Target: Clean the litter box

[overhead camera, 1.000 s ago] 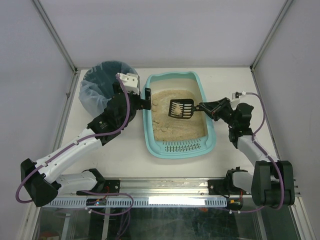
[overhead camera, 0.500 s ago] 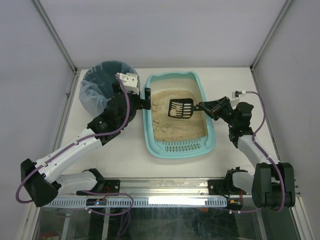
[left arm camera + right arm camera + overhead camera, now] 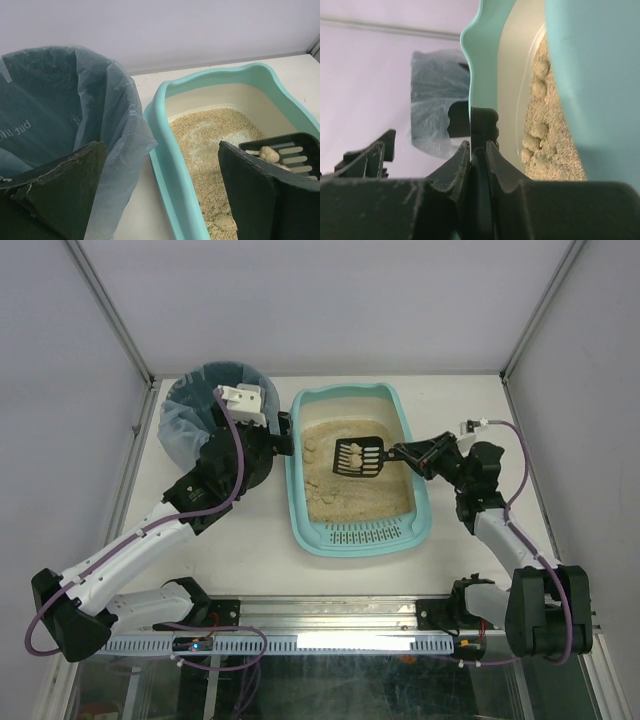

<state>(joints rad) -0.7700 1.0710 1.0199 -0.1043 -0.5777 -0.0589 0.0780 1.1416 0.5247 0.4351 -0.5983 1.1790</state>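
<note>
White table (image 3: 240, 550): one litter box (image 3: 365, 536), one bin (image 3: 185, 410), one scoop (image 3: 362, 457) clamped in right gripper (image 3: 405, 453), left gripper (image 3: 278, 435) spread wide.

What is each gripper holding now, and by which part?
The right gripper holds the black scoop by the end of its handle; the left gripper is open and empty.

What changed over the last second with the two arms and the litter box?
The left gripper, open throughout, drew back to the left from the litter box's left rim toward the bin. The right gripper stayed shut on the handle of the scoop, which barely shifted and still carries clumps above the litter. The box and the bin did not move.
</note>
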